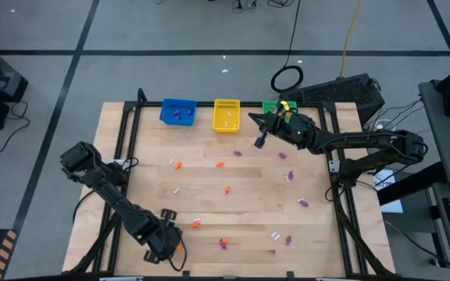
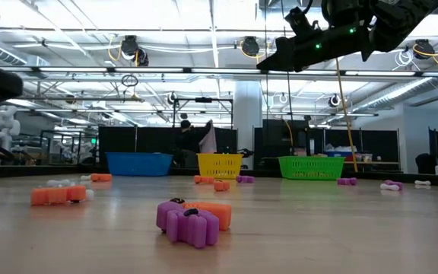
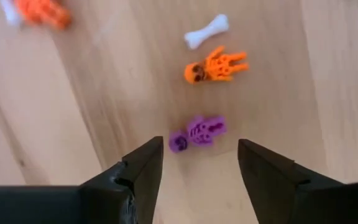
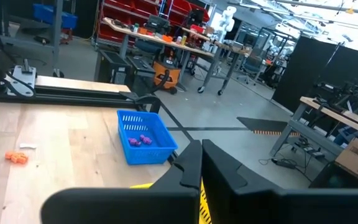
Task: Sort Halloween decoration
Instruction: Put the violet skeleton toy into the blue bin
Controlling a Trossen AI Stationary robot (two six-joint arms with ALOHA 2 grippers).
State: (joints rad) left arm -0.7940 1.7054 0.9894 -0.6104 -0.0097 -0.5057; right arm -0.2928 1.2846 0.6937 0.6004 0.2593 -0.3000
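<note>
We locate three baskets at the table's far edge: the blue basket holds purple trinkets, the yellow basket white ones, the green basket sits beneath the right gripper, fingers pressed together. The left gripper, spread, hovers over a purple skeleton. Remaining trinkets lie scattered across the table.

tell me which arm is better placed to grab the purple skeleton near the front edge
Left. The left gripper hangs over the purple skeleton with jaws open on either side. The right gripper is up by the green basket at the far edge, jaws shut.
</note>
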